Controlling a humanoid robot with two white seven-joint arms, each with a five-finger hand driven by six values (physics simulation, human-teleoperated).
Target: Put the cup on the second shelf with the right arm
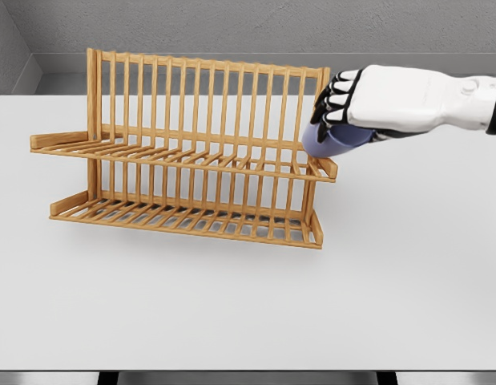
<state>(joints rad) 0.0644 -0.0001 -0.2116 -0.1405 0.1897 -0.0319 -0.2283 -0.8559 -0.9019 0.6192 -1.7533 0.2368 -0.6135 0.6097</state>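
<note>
White table (231,321) lies nearest. Just left of the right hand (368,103) stands the wooden rack (183,160). Its fingers clasp the blue cup (336,140), tilted at the upper shelf's right end; the cup could snag there or slip off.

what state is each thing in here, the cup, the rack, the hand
cup: blue, held tilted in the right hand, at the right end of the upper shelf, not set down yet
right hand: fingers curled around the cup
wooden rack: upright on the table, both shelves hold nothing
table: white, carries the rack
</note>
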